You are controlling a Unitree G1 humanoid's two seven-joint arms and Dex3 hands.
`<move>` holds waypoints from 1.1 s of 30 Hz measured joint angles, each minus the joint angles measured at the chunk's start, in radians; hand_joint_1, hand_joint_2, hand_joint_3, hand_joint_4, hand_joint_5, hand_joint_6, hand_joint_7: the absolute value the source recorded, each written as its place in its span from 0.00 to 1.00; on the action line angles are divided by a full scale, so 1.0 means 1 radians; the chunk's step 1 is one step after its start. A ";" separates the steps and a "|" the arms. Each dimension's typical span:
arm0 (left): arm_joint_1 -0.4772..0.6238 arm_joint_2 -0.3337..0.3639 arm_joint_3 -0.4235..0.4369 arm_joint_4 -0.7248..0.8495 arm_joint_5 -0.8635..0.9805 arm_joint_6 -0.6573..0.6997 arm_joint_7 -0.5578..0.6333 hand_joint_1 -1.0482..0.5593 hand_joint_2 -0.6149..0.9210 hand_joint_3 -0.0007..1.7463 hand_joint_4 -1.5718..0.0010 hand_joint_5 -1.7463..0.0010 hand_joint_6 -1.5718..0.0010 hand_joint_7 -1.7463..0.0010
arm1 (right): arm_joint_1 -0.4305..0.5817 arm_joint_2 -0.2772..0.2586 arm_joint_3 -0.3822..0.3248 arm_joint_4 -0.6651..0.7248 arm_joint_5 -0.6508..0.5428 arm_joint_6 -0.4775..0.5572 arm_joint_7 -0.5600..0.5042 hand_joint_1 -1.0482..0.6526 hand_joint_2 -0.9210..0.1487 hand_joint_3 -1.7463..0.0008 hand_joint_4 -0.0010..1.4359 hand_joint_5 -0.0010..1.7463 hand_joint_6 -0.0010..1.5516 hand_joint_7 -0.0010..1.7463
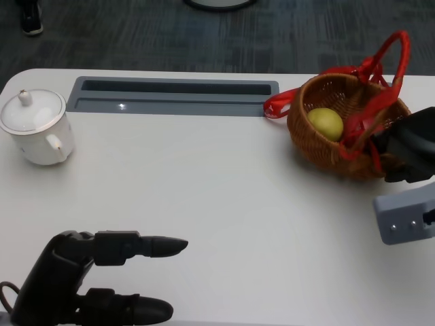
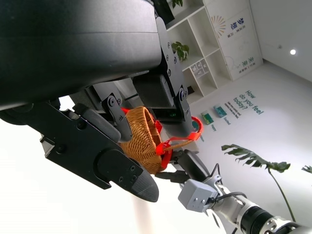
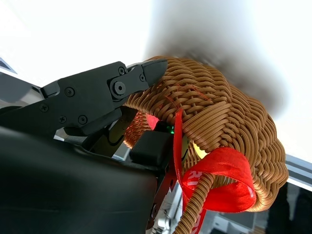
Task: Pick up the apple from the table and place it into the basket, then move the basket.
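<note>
Your right hand [image 1: 408, 146] is on the basket [image 1: 326, 139] now, black fingers clamped over the woven rim on its right side; from the right wrist view you can see one fingertip [image 3: 151, 70] pressed flat against the ribbed wicker wall while the others reach inside. That basket is a round, tightly woven tan bowl, tilted a little, with a cane handle wrapped in glossy red ribbon [image 1: 387, 64] arching above your fingers. Just beyond those fingers, down in the bowl, sits the apple [image 1: 325, 123], smooth, round and yellow-green, resting against the inner weave. So the fruit is in the basket, and the basket is held just above the matte white table [image 1: 217, 197].

Your left hand [image 1: 81, 278] is well apart from all that, raised over the near edge of the table, fingers stretched out straight and parted, holding nothing. Far ahead of it stands a glazed white lidded pot [image 1: 35, 128] with a small knob on top. Between pot and basket runs a long grey recessed tray [image 1: 170, 96] set into the tabletop.
</note>
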 measured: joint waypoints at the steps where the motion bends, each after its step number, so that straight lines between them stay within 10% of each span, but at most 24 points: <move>1: 0.006 0.000 0.001 0.000 0.000 -0.001 0.000 0.42 0.87 0.00 0.29 1.00 0.34 1.00 | -0.004 0.003 -0.001 0.001 0.005 0.013 0.012 0.47 0.00 0.97 0.74 0.00 0.58 0.00; 33: 0.027 0.001 0.003 -0.003 0.017 -0.013 0.018 0.41 0.87 0.00 0.29 1.00 0.33 1.00 | -0.062 0.006 -0.033 0.012 0.045 0.093 0.076 0.38 0.01 0.96 0.69 0.00 0.54 0.00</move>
